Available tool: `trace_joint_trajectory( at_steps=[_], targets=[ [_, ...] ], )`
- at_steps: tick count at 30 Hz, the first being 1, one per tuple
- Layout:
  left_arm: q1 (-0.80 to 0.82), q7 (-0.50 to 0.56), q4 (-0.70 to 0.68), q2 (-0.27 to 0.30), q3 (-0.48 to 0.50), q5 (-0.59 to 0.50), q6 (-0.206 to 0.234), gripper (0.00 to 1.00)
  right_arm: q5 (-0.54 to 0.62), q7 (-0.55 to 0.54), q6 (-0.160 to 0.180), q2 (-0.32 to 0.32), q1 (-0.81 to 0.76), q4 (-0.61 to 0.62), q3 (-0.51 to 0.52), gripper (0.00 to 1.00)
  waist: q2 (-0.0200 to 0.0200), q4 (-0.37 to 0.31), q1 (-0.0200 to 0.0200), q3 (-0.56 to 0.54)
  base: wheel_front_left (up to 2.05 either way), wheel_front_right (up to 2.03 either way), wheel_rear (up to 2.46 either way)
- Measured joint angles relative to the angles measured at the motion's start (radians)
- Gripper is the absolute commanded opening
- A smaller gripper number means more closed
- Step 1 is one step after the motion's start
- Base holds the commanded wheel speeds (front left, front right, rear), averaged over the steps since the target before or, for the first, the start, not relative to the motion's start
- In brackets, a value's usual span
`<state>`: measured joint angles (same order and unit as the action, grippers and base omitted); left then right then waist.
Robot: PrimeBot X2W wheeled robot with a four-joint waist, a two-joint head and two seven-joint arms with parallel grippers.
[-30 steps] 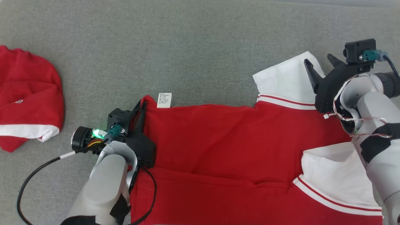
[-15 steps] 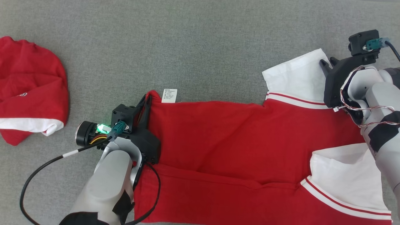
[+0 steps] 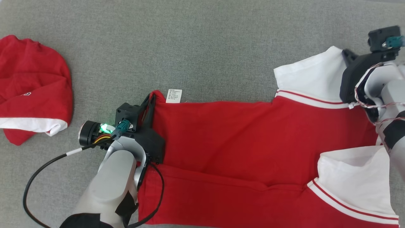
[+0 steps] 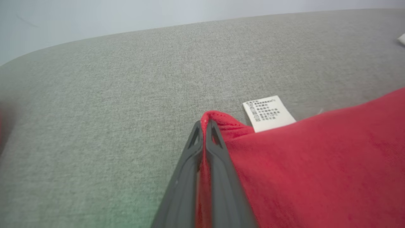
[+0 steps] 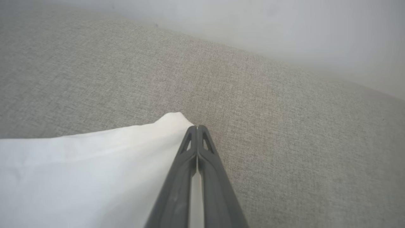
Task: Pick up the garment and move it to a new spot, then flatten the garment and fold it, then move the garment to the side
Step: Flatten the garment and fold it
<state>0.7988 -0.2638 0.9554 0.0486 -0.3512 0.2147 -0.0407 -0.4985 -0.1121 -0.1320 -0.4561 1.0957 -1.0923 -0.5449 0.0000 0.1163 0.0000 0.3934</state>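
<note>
While the grey fabric surface is carrying everything, the red shirt is lying spread across it from the centre toward 4 o'clock in the head view. Its move to a new spot is looking done and the flattening is looking under way, with both ends being held out. The folding proper and the shift to the side are waiting. A bunched red garment is sitting well apart at 9 o'clock.

Counting: one surface, two red garments, two white sleeves, two grippers, one care label.

The left gripper is clenching the shirt's red hem corner just beside the label. The right gripper, at 2 o'clock, is pinching the far sleeve's corner.
</note>
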Motion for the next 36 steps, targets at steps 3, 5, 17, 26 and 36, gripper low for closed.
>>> trace_joint_trajectory(
  at_steps=[3,5,17,26,36],
  targets=[
    [-0.001,0.001,-0.023,0.0,0.005,-0.001,0.008,0.0,0.007,0.047,0.0,-0.003,0.018,-0.022,0.004,0.0,0.0,-0.001,0.0,0.0,0.0,0.0,0.0],
    [-0.003,0.001,-0.04,0.002,0.012,-0.003,0.015,0.0,0.009,0.088,0.0,-0.001,0.018,-0.036,0.008,0.0,0.0,-0.003,0.0001,-0.005,0.0,0.0,0.0],
    [-0.112,0.001,-0.181,0.035,0.085,-0.028,0.032,0.0,-0.071,0.36,0.0,0.06,-0.103,-0.066,0.095,0.0,0.0,-0.05,0.0,-0.109,0.0,0.0,0.0],
    [-0.24,0.001,-0.232,0.038,0.125,-0.03,0.032,0.0,-0.131,0.374,0.0,0.027,-0.28,0.134,0.216,0.0,0.0,-0.093,-0.0002,-0.196,0.0,0.0,0.0],
    [-0.434,0.001,-0.272,0.032,0.175,-0.029,0.031,0.0,-0.101,0.375,0.0,0.086,-0.625,0.393,0.386,0.0,-0.0001,-0.135,-0.0003,-0.299,0.0,0.0,0.0]
  ],
)
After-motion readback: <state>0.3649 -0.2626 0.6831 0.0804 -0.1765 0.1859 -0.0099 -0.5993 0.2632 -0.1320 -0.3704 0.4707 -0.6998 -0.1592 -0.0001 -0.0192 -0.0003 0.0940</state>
